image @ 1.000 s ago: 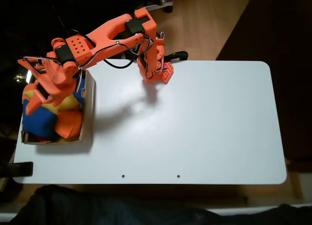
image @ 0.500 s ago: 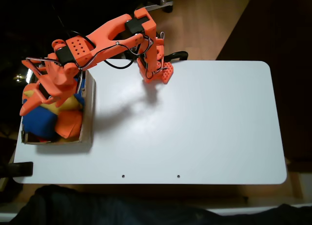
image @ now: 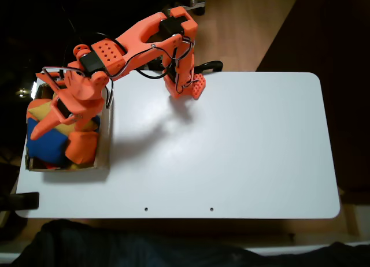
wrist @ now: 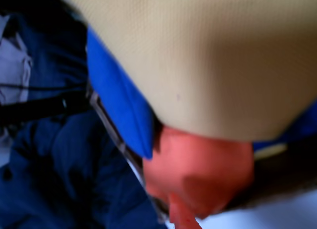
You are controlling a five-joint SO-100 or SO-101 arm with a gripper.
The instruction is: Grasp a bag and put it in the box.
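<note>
Filling the wrist view, a yellow bag (wrist: 208, 60) lies over the blue bag (wrist: 121, 110), with an orange bag (wrist: 198, 174) below. In the fixed view the blue bag (image: 49, 147) sits inside the box (image: 104, 140) at the white desk's (image: 231, 145) left edge, beside yellow and orange bags. The fingers (image: 49, 123) hang above them, wide apart.

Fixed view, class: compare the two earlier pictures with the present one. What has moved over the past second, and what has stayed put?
The arm has shifted a little to the right and lifted slightly, carrying the gripper with it above the box. Nothing was visibly picked up or released. The blue bag, the yellow bag and the orange bag lie in the box as before; the table is unchanged.
</note>
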